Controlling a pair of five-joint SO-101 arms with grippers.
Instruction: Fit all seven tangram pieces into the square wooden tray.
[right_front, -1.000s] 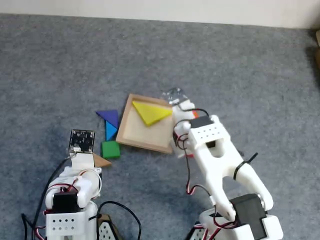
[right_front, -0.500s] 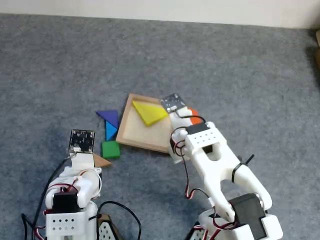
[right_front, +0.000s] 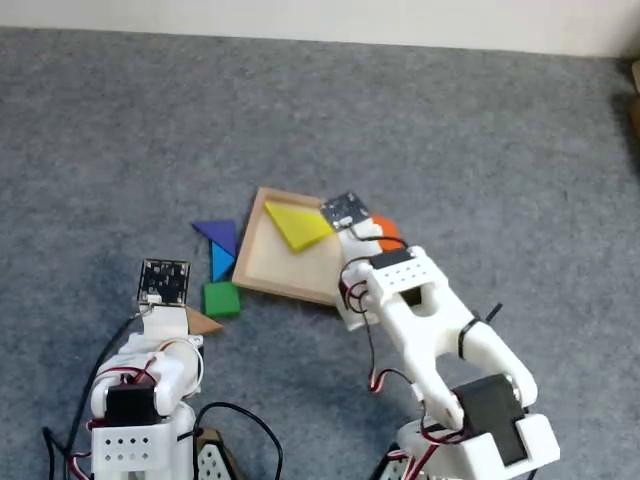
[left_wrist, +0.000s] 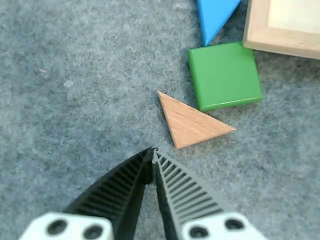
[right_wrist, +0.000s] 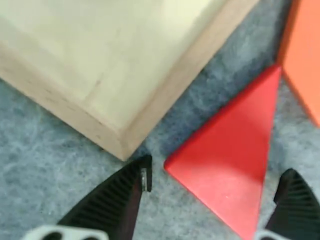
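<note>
The square wooden tray (right_front: 262, 268) holds a yellow triangle (right_front: 298, 222). Off its left edge lie a purple piece (right_front: 218, 235), a blue triangle (right_front: 221, 262) and a green square (right_front: 221, 299), with a plain wooden triangle (right_front: 204, 322) just below. My left gripper (left_wrist: 152, 153) is shut and empty, its tips a short way from the wooden triangle (left_wrist: 192, 125), the green square (left_wrist: 225, 75) beyond. My right gripper (right_wrist: 218, 174) is open and low at the tray's corner (right_wrist: 125, 65), with a red triangle (right_wrist: 235, 165) between its fingers. An orange piece (right_wrist: 305, 60) lies beside the red one.
Everything rests on grey carpet (right_front: 480, 150), with wide open room to the far side and right. The right arm (right_front: 400, 275) covers the tray's near right corner; the orange piece (right_front: 384, 230) peeks out beside it. The left arm (right_front: 150, 340) sits at the near left.
The right arm has drawn back toward its base and dropped lower at the tray's right corner, uncovering more of the orange piece. The left arm has not moved.
</note>
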